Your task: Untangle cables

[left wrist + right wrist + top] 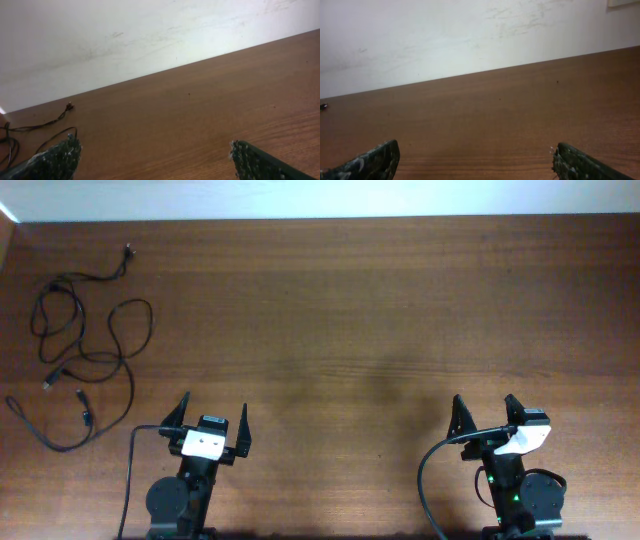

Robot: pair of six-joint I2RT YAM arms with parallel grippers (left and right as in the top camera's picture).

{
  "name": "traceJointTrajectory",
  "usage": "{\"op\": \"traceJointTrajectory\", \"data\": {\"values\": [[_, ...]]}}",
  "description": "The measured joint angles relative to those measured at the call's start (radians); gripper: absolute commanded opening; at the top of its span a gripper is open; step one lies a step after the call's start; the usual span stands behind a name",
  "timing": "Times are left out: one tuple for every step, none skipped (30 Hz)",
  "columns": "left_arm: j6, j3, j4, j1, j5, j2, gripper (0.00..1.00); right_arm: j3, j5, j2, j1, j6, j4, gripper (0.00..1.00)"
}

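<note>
The cables (88,350) are thin black cords lying in loose overlapping loops on the far left of the wooden table, with small plugs at their ends. Part of them shows at the left edge of the left wrist view (40,125). My left gripper (212,418) is open and empty near the front edge, to the right of the cables and apart from them; its jaws (155,155) frame bare wood. My right gripper (487,412) is open and empty at the front right, far from the cables; its jaws (476,159) also frame bare wood.
The brown wooden table (380,320) ends at a white wall along its far edge (320,220). Thin black arm cables (430,470) trail from both grippers at the front edge.
</note>
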Motion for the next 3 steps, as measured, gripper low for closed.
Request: {"op": "traceJointTrajectory", "data": {"values": [[0.000, 0.000, 0.000, 0.000, 0.000, 0.000, 0.99, 0.000, 0.000, 0.000, 0.000, 0.000, 0.000, 0.99], [0.000, 0.000, 0.000, 0.000, 0.000, 0.000, 0.99, 0.000, 0.000, 0.000, 0.000, -0.001, 0.000, 0.99], [0.000, 0.000, 0.000, 0.000, 0.000, 0.000, 0.99, 0.000, 0.000, 0.000, 0.000, 0.000, 0.000, 0.99]]}}
